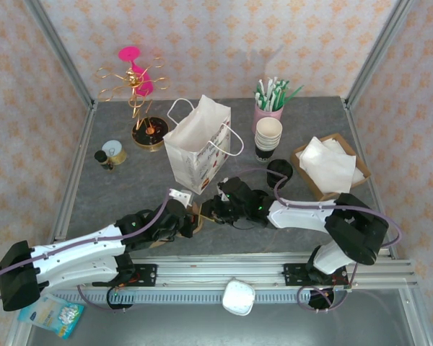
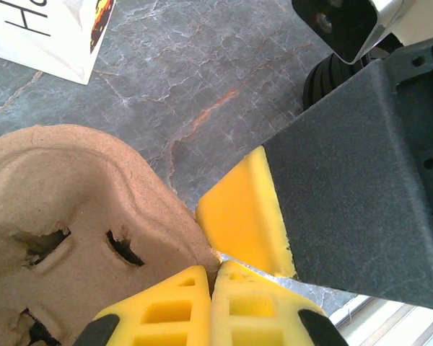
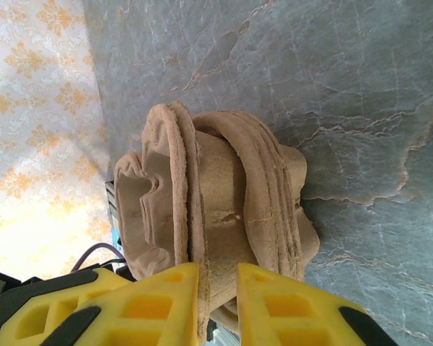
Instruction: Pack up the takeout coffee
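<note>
Brown pulp cup carrier (image 3: 224,194) gripped from both sides: left jaws closed on its corner, right jaws clamping its rim, probably to separate nested trays

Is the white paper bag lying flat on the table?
No, the paper bag stands upright with its mouth open and its handles sticking up.

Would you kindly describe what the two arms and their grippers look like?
The left arm and right arm have white shells, black joints and a purple cable along each. The left gripper and right gripper carry blocky yellow fingers with hollow cells on black bodies.
</note>
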